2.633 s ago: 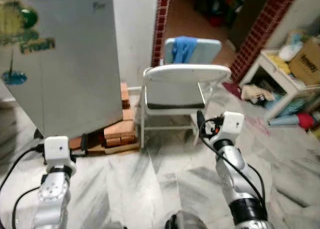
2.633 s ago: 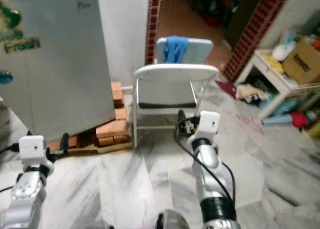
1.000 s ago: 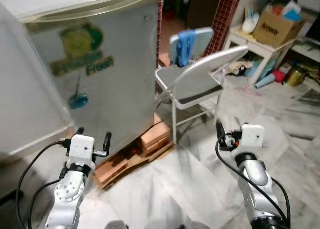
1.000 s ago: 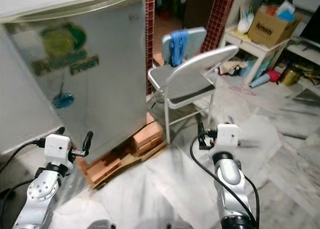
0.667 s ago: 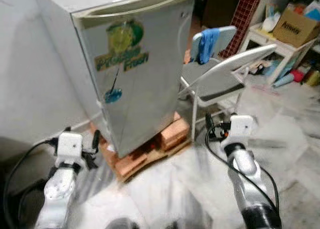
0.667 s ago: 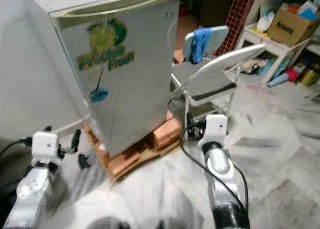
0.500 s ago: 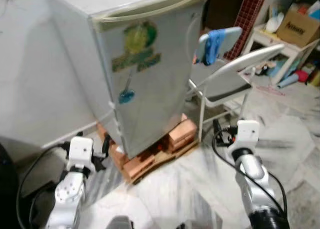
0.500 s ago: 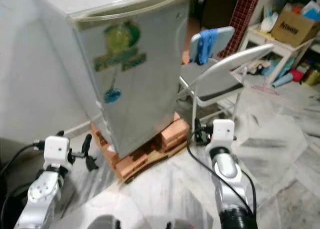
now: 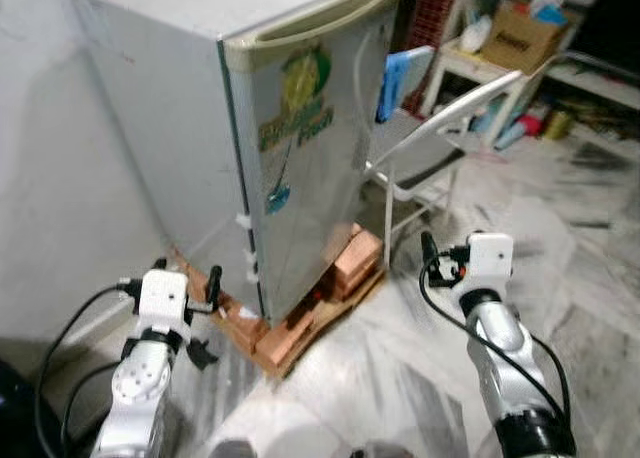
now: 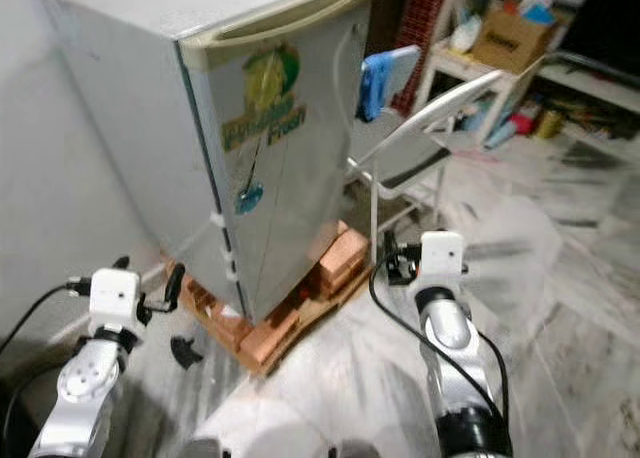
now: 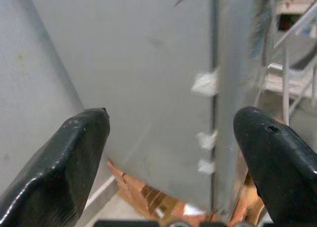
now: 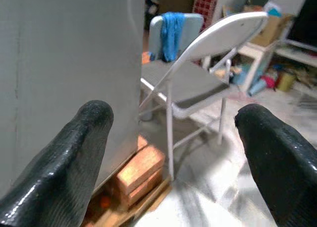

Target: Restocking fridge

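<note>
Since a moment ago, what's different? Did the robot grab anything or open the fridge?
Mostly the view changed: the robot turned toward the fridge, so its stickered door and left side wall now show, with the folding chair off to the right. The things themselves did not move. Nothing was grabbed: the left gripper and right gripper are open and empty as before. The fridge door stayed shut on its bricks.

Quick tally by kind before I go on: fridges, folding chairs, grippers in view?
Fridge: 1, door shut, standing on bricks
Folding chairs: 2, the near one and one behind with a blue cloth
Grippers: 2, left gripper and right gripper, both open and empty
Total: 5
</note>
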### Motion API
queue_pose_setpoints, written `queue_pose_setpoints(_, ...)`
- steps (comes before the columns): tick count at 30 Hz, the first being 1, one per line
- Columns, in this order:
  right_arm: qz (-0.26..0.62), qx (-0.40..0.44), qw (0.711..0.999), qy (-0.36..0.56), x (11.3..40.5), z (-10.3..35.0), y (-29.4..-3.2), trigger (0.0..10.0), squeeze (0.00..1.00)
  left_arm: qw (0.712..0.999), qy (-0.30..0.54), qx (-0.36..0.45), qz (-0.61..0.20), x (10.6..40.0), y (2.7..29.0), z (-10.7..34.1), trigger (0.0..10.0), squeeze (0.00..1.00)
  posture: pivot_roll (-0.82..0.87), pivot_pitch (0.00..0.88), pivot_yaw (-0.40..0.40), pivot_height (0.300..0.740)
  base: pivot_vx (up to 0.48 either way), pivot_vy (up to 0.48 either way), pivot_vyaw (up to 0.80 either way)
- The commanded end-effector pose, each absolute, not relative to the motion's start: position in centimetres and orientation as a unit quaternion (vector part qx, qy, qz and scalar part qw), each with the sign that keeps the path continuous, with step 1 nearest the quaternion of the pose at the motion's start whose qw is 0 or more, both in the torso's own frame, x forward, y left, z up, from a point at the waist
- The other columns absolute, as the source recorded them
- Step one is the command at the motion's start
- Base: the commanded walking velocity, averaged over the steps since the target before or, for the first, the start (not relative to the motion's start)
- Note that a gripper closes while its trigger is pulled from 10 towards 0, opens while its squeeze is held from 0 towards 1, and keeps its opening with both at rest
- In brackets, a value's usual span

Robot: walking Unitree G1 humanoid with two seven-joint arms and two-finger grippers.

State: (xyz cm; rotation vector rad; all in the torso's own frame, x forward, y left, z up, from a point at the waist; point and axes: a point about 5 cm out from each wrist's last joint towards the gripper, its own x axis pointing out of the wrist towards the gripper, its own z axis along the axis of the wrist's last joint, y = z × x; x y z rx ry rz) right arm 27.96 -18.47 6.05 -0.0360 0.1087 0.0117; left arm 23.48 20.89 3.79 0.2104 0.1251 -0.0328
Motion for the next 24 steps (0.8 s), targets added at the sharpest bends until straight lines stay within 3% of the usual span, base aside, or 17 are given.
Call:
queue_pose_setpoints(1,0.007,-0.024,0.999,0.046,28.19,6.53,-18.54,10.0,0.0,0.993,0.055,0.108,-0.013,23.84,20.97,4.15,10.0,0.0,0.02,0.003,-0.048,0.74,0.0,0.428,-0.8)
queue_pose_setpoints(14,0.009,-0.027,0.999,0.043,28.34,6.57,-18.48,10.0,0.0,0.993,0.053,0.108,-0.014,23.98,20.94,4.15,10.0,0.0,0.01,0.005,-0.05,0.74,0.0,0.302,-0.78)
queue_pose_setpoints(24,0.012,-0.029,0.998,0.045,28.51,6.59,-18.31,10.0,0.0,0.992,0.049,0.113,-0.024,24.01,20.64,4.12,10.0,0.0,0.02,0.01,-0.053,0.74,0.0,0.0,0.0)
